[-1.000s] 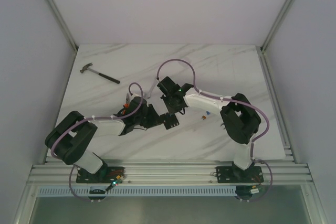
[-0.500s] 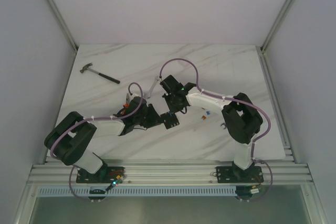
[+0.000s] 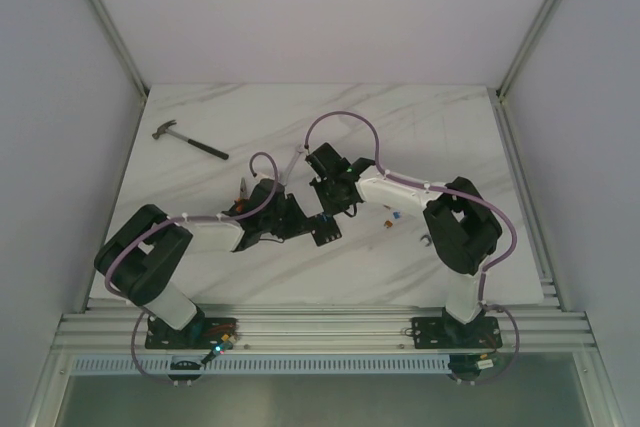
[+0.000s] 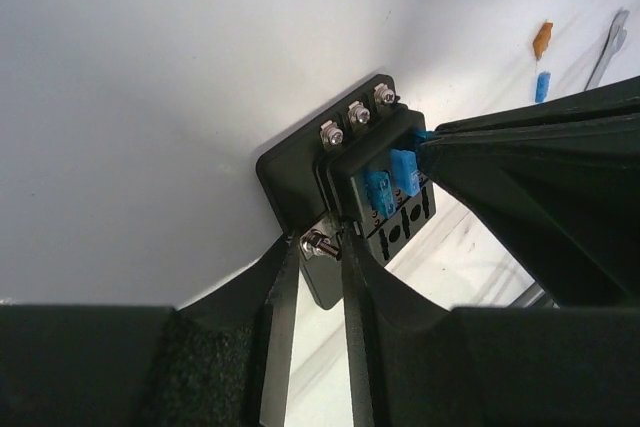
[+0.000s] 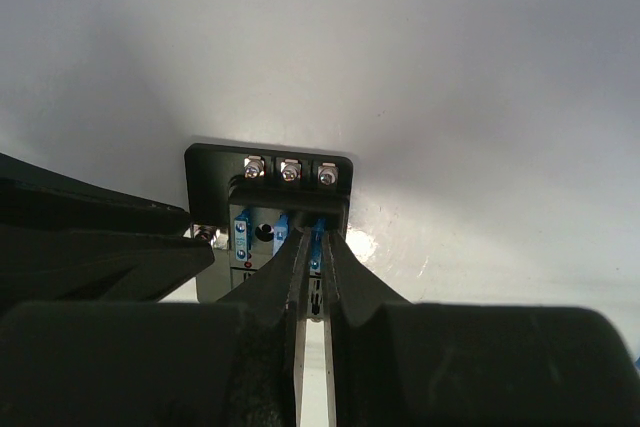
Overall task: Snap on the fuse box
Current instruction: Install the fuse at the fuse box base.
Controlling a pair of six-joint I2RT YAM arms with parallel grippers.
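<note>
Fuse box lying on worktop near centre, between both hands; mostly masked by them from above. Left hand part-closed, pinching side bolt at box corner. Right hand narrowed to a slit on blue fuse seated in box. Lower slots hidden behind fingers; fuse count unreadable.

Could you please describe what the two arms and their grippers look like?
The left arm and right arm each have white links between bulky black joints, with a purple cable looping along them. The left gripper and right gripper have matte black, wedge-shaped fingers that taper toward the tips.
</note>
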